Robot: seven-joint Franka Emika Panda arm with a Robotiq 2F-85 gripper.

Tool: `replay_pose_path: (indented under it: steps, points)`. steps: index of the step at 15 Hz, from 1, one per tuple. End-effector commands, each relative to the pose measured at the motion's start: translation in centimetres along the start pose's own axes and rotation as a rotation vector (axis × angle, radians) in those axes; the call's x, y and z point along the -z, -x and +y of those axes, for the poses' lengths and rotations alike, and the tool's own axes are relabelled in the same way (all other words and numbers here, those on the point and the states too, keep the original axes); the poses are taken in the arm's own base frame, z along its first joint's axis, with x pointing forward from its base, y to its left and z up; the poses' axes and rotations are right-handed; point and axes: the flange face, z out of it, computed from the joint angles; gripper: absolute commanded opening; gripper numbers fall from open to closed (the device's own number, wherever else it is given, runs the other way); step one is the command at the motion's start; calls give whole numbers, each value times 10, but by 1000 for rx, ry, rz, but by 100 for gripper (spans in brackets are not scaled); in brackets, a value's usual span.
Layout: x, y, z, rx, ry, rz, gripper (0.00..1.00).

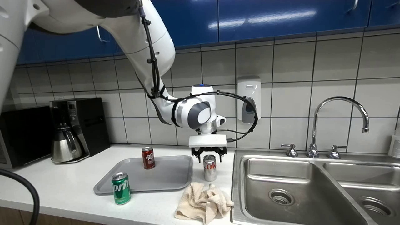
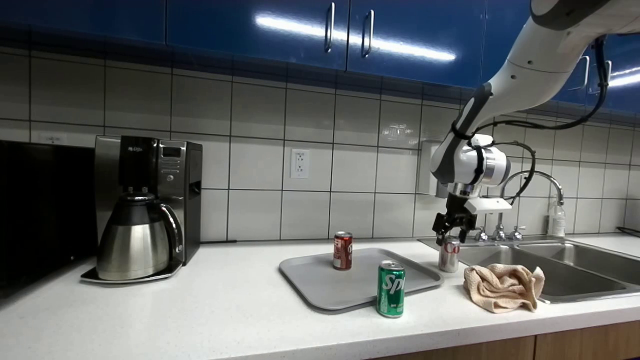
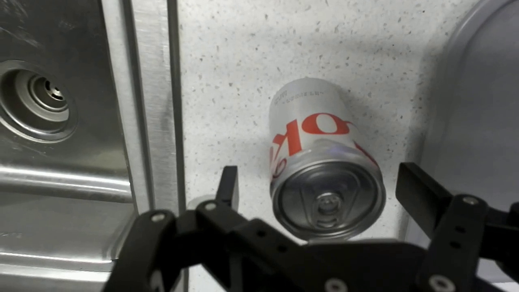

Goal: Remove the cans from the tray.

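Bare counter (image 3: pixel 227 117) leaves lanes beside a silver Coke can (image 3: pixel 324 158), toward both steel sink (image 3: pixel 156 101) and gray tray (image 3: pixel 478 121); a crumpled towel (image 1: pixel 203 203) crowds its front, the gripper (image 1: pixel 210 160) straddles its top, and a Sprite can (image 1: pixel 121 189) stands before the tray.

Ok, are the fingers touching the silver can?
Apart. The wrist view shows a strip of counter between the silver can and the fingers on both sides.
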Motion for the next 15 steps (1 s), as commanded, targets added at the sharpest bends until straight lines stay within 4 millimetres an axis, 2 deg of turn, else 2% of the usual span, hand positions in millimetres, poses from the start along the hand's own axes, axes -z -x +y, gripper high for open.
replay_pose_path:
  steps: [1,8,15]
  points:
    - [19,0,3,-11,4,20,100]
    - [51,7,0,0,11,77,100]
    - [78,17,-21,47,4,100,100]
